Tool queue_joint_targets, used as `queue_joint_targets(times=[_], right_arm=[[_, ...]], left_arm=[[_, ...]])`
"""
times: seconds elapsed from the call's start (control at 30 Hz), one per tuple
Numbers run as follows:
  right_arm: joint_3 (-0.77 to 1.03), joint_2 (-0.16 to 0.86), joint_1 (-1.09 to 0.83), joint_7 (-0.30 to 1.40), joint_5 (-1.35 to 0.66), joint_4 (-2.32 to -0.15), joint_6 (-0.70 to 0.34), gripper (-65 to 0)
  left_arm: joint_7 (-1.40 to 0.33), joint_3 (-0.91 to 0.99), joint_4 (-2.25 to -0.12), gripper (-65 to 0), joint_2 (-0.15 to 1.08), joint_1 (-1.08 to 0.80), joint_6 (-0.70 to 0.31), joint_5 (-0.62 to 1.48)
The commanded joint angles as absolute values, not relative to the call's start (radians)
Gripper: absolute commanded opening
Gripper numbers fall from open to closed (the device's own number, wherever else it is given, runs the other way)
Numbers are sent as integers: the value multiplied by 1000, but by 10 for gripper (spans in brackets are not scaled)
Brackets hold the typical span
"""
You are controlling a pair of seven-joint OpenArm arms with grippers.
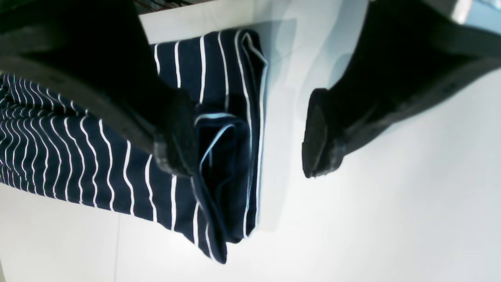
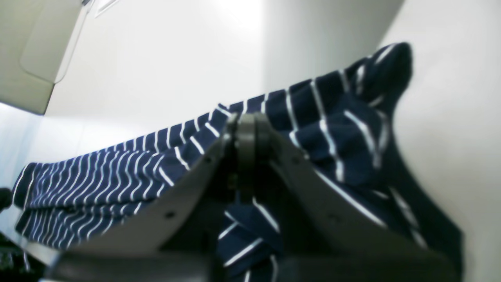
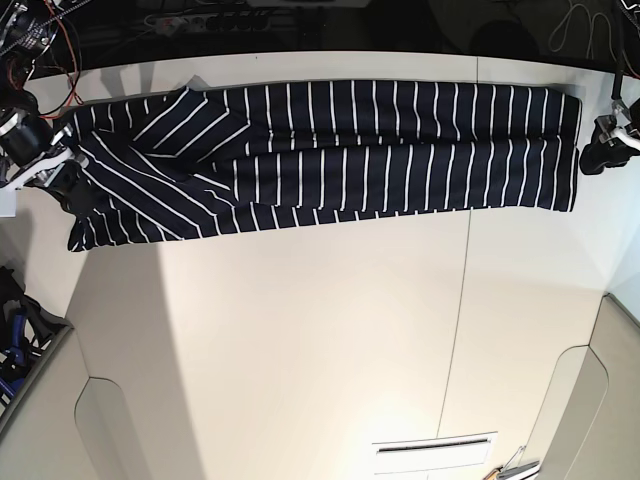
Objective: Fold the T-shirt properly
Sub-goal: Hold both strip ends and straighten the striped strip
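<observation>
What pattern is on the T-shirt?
Dark navy with thin white stripes on the T-shirt; the base view shows it best.

My right claw (image 2: 247, 129) blocks its own camera: the grey fingers (image 2: 188, 196) cover the middle of the T-shirt (image 2: 117, 180), so I can't see how much cloth sits between the closed tips. The fabric nearest that lens is blurred, and the lower edge cuts it off. In my left wrist view, the left claw (image 1: 250, 133) hides part of the folded hem, and the shirt runs out past the left edge. From the base view both claws look too small to judge, perhaps partly cropped.
</observation>
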State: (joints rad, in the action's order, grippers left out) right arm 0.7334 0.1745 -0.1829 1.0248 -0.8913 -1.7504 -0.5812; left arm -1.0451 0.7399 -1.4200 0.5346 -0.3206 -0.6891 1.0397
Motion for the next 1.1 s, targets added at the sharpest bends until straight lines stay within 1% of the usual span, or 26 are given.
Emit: queue_joint_targets(times=[0.0,0.2,0.33,0.4,0.63,1.07], right_arm=[[714,184,-175,1002,-895,-1763,-592,-650],[569,185,-175,942,-756,-1729,-591,-650],[521,185,-175,931,-740,-1691,-591,-650],[516,185,-175,931,-740,-1672,-591,-650],[516,185,-176,932,-740,-1616,-591,-650],[516,185,-175,932,-770,-1613,-590,-650]], left_arm=[[-1017,738,-1433,-204,560,-316,-698,1058],[-989,612,-1433,-203,560,-316,-698,1038],[-892,560,-1433,-203,559,-316,-698,893],[-865,559,-1433,-203,560,-316,-698,847],[-864,559,-1433,-203,560,-316,-698,822],[-887,559,-1354,-203,560,-316,-698,844]])
